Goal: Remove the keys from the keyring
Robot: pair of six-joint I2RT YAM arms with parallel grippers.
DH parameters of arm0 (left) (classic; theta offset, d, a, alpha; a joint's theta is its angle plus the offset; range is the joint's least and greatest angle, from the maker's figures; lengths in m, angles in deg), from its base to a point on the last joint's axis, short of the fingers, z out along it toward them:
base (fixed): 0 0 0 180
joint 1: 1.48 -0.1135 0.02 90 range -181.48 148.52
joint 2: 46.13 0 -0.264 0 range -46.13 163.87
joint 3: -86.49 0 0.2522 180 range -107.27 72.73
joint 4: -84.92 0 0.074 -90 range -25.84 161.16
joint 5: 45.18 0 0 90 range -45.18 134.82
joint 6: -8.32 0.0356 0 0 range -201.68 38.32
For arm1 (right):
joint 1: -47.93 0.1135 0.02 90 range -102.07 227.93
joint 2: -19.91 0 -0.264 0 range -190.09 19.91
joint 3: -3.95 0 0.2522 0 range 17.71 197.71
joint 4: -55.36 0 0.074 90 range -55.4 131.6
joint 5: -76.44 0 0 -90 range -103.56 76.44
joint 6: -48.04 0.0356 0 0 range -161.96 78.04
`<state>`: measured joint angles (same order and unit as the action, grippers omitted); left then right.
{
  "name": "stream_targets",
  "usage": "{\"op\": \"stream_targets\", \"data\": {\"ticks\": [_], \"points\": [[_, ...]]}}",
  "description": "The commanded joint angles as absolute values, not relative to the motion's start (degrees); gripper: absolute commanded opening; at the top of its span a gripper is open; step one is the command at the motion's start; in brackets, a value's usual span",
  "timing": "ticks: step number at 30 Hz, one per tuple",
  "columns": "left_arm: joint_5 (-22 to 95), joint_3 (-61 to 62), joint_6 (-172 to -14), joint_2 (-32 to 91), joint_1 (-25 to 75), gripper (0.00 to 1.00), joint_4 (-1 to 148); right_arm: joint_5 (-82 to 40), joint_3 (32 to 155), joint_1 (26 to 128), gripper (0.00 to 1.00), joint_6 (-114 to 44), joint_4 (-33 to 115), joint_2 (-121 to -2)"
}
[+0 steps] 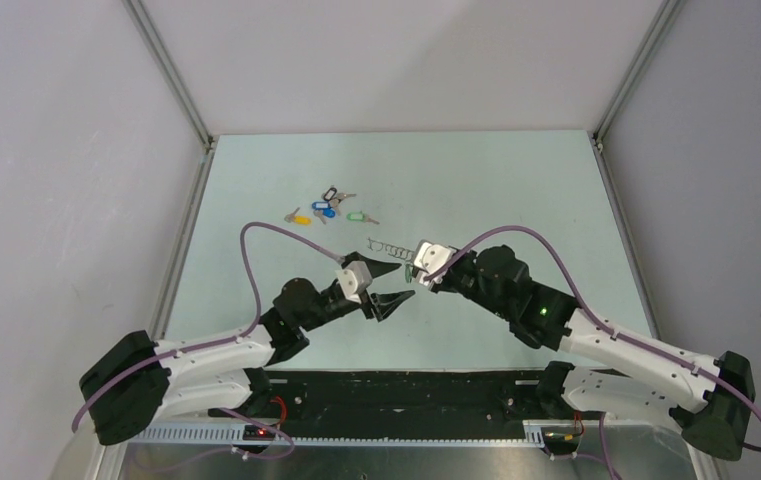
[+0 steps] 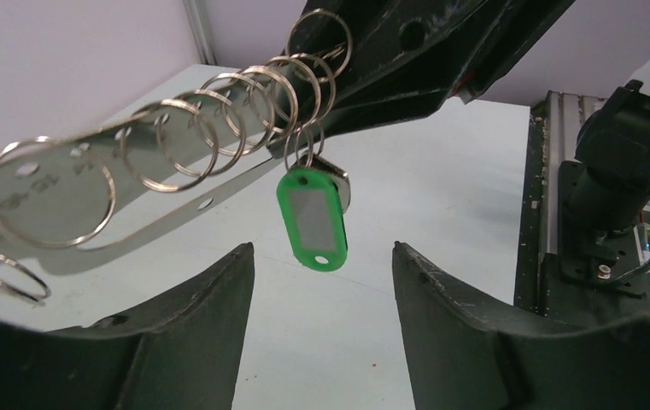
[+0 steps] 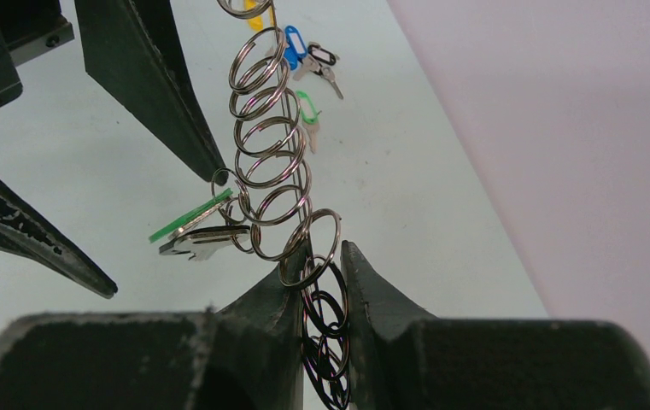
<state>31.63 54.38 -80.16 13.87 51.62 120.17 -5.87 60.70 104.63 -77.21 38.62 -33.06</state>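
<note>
Left hand (image 2: 321,252) spread open — right hand (image 3: 325,256) pinched tight, arms angled inward.

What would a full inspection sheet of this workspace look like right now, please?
Surface: pale table, no marks seen.
Job's things: keyring held off the table, one key and a green tag hanging on it; loose tagged keys lie far back, left of centre.
Clutter: nothing seen.
Grippers: right gripper shut on the keyring's end; left gripper open, jaws either side of the green tag.
Cables: purple cables loop off both arms.
Surroundings: grey walls, metal frame posts.
</note>
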Motion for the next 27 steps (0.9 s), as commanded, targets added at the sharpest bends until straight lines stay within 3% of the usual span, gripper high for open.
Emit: {"op": "stream_targets", "data": {"ticks": [1,4,8,18,22,27], "points": [[29.8,53.5,-79.1,13.3,51.5,0.64,123.7,-5.3,61.2,105.8,0.00,-77.7,44.9,-33.9],[29.8,53.6,-79.1,13.3,51.4,0.63,123.9,-5.1,61.2,106.4,0.00,-77.7,45.7,-34.4],[29.0,53.6,-78.7,13.0,51.4,0.48,124.0,-5.2,61.2,106.9,0.00,-77.4,46.1,-35.0],[29.7,54.0,-78.3,12.3,51.4,0.48,124.1,-5.2,61.2,107.3,0.00,-76.9,45.7,-35.9],[29.0,54.4,-77.6,11.7,51.4,0.34,124.2,-4.4,61.2,107.3,0.00,-76.5,45.3,-36.4],[27.7,54.2,-77.9,12.1,51.4,0.27,124.3,-2.6,61.2,107.2,0.00,-76.0,44.9,-36.7]]}}
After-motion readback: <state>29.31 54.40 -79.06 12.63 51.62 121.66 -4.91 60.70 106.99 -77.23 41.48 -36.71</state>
